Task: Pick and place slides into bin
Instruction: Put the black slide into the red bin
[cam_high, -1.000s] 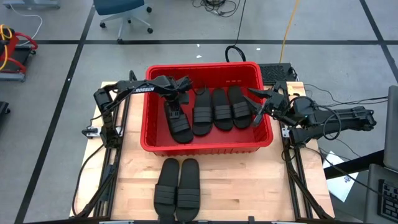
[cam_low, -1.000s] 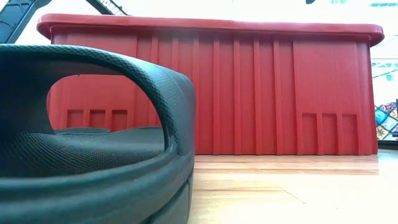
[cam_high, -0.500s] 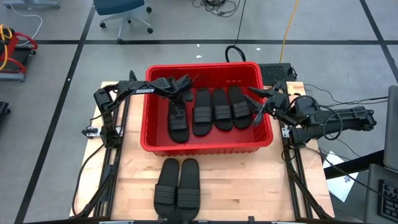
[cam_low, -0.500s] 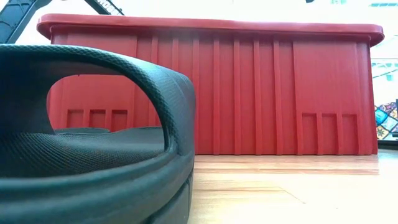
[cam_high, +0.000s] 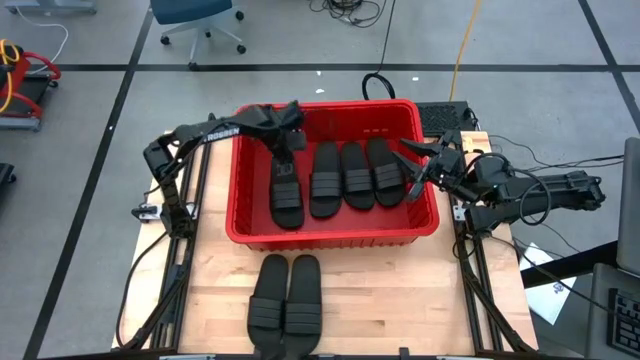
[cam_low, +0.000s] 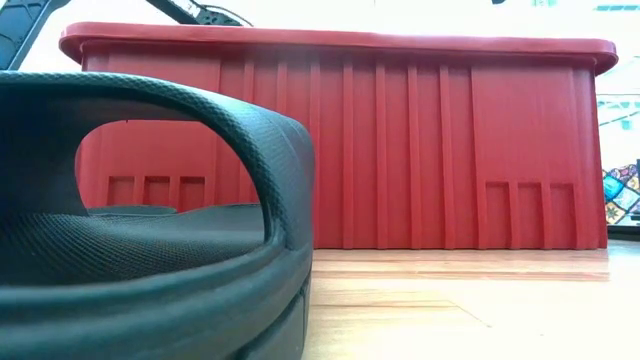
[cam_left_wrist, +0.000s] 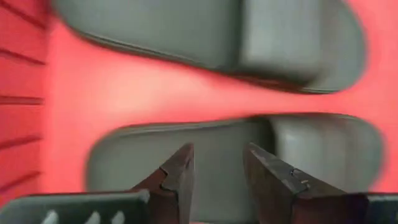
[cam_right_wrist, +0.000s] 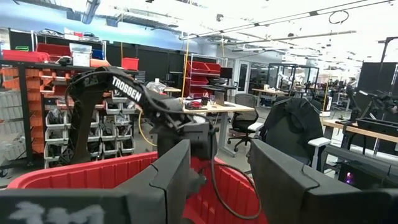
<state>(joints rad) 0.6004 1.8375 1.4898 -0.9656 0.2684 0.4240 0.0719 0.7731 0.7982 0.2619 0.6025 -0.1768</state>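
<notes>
Now four slides (cam_high: 343, 175) lie in the bin (cam_high: 330, 235), long axes front-to-back; left gripper (cam_high: 291, 116) released, right gripper (cam_high: 415, 165) spread, empty.

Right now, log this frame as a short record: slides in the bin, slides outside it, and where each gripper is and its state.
slides in bin: four, lying side by side on the floor of the bin
leftmost slide in bin
slides outside: two, paired on the table in front of the bin, and
left gripper: over the bin's far left part, open, empty
right gripper: at the bin's right rim, open, empty
</notes>
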